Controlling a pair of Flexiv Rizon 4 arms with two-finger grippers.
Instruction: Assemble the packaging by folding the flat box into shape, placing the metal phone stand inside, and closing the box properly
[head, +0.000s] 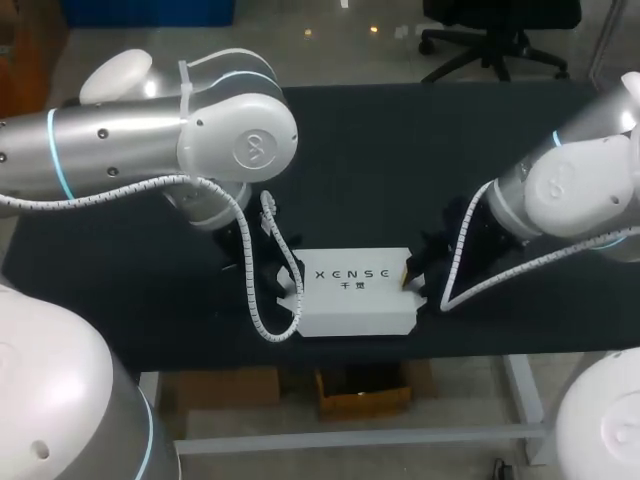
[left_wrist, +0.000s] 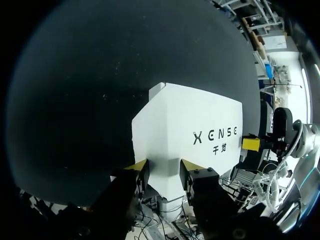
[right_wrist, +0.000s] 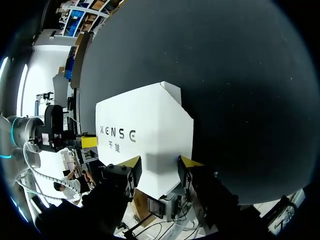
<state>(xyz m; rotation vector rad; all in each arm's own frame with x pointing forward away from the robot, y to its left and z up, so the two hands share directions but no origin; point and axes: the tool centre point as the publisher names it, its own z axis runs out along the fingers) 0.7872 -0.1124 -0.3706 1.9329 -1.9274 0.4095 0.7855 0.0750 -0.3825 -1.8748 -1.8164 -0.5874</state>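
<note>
Left gripper (left_wrist: 164, 167) first: it sits at the nine o'clock end of the white box (left_wrist: 190, 120), jaws spread, with the box's end flap between them. Whether they touch it, we cannot tell. The box lies flat on the black table (head: 400, 150), toward its six o'clock edge, printed face up. Over at three o'clock, our right gripper (right_wrist: 160, 162) mirrors that pose, also spread around the opposite end flap. No phone stand in sight. We judge this is the folding step: next, both ends need working together so the flat box pops into shape.
</note>
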